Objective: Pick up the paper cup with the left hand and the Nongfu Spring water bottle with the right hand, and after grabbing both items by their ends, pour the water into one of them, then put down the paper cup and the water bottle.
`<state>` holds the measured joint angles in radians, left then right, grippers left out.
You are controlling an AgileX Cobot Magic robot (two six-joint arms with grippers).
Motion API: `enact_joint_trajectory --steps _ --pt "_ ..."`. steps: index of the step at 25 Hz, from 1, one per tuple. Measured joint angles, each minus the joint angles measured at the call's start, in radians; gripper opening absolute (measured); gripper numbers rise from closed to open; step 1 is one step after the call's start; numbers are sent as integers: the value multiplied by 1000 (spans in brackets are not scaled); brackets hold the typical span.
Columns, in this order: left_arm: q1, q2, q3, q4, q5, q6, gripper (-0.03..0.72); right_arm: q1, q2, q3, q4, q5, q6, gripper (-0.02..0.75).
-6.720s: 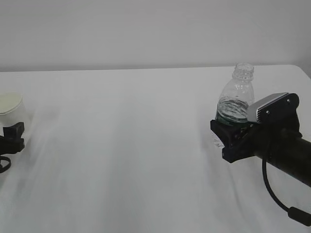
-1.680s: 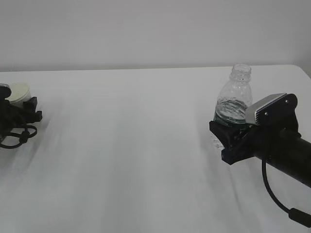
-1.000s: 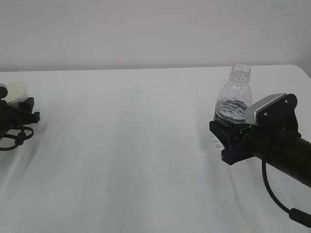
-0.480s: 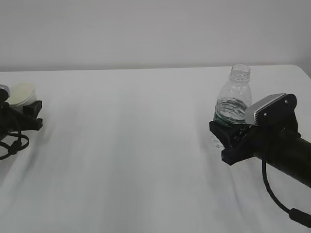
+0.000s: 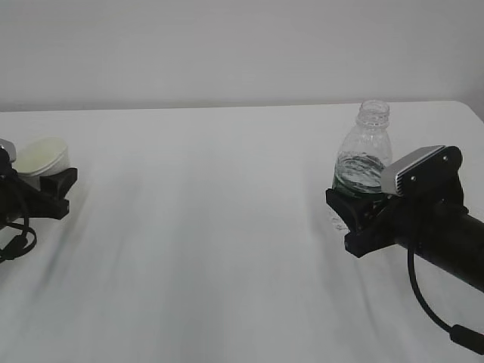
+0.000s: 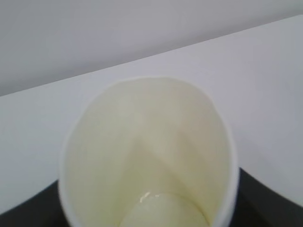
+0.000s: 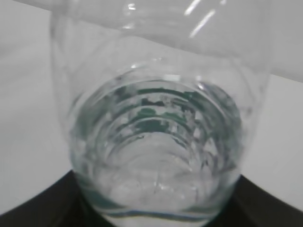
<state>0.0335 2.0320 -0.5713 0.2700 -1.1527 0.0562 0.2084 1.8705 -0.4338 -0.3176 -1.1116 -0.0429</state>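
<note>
Two grips: left hand [image 5: 57, 184] paper cup [image 5: 44, 154]; right hand [image 5: 355, 215] seemingly bottle [image 5: 364, 159]

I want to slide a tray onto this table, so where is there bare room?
The wide middle of the table is bare, bordered by the paper cup in the left gripper and the water bottle in the right gripper. Both side edges are crowded.
</note>
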Motion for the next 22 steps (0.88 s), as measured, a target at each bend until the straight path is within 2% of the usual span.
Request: enact_joint_trajectory --steps 22 --pt "0 -21 14 496 0 -179 471 0 0 0 -2 0 -2 438"
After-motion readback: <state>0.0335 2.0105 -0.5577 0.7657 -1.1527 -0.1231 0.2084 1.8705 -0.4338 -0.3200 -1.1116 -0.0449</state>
